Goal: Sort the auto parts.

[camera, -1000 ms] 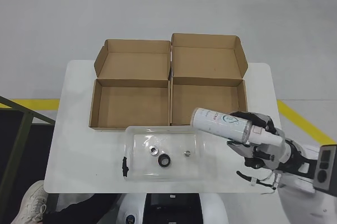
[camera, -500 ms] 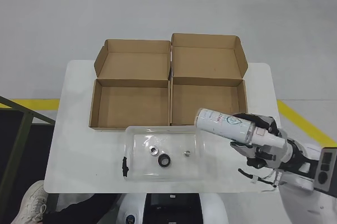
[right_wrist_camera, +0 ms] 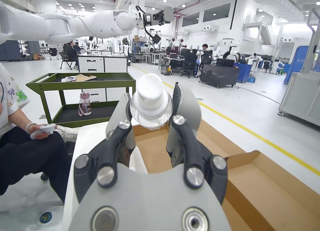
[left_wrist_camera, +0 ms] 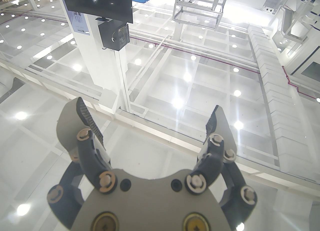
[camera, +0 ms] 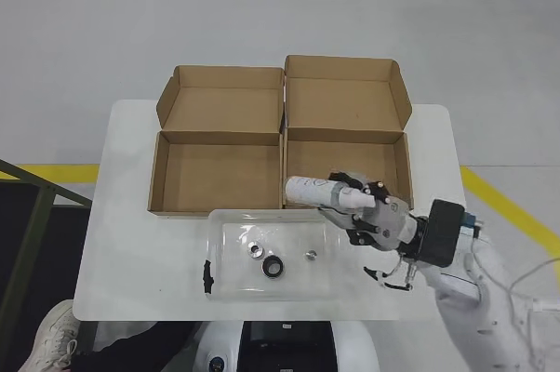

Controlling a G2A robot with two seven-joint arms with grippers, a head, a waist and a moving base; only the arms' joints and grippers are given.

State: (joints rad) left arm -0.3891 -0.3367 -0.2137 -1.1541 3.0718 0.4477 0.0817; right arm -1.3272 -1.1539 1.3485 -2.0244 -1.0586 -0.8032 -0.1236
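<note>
My right gripper [camera: 354, 206] is shut on a white spray bottle [camera: 313, 191], gripping it near the cap end. The bottle lies tilted above the near wall of the right cardboard box [camera: 392, 149], its base pointing toward the left box [camera: 215, 177]. In the right wrist view the bottle's white cap [right_wrist_camera: 150, 103] sits between the fingers [right_wrist_camera: 185, 106], with the box's brown inside below. A clear tray [camera: 224, 284] in front of the boxes holds a black bearing [camera: 273, 268], a small ring [camera: 256, 249] and a small nut [camera: 311, 254]. My left gripper [left_wrist_camera: 148, 106] is open, empty, and faces the ceiling.
A small black part [camera: 206, 276] lies at the tray's left edge. Both cardboard boxes stand side by side at the back of the white table [camera: 122, 242] with their lids folded back. Bare tabletop lies left and right of the tray.
My right arm has carried the bottle left from the table's right side to above the right box's near wall. The tray and its parts have not moved.
</note>
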